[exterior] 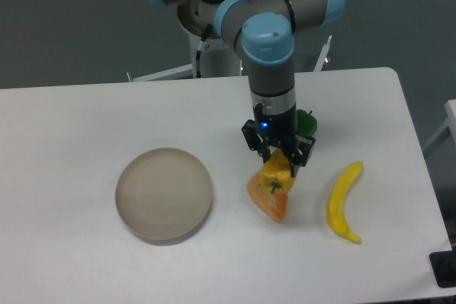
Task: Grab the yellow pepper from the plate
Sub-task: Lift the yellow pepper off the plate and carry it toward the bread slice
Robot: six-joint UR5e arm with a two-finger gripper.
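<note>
My gripper is shut on the yellow pepper, which hangs in the air with its green stem facing the camera. It is held over the orange slice-shaped piece, well to the right of the plate. The plate, a round grey-beige dish, sits on the table at the left with nothing on it.
A dark green pepper lies just behind the gripper, partly hidden by it. A yellow banana lies to the right. The arm's column reaches in from the table's far edge.
</note>
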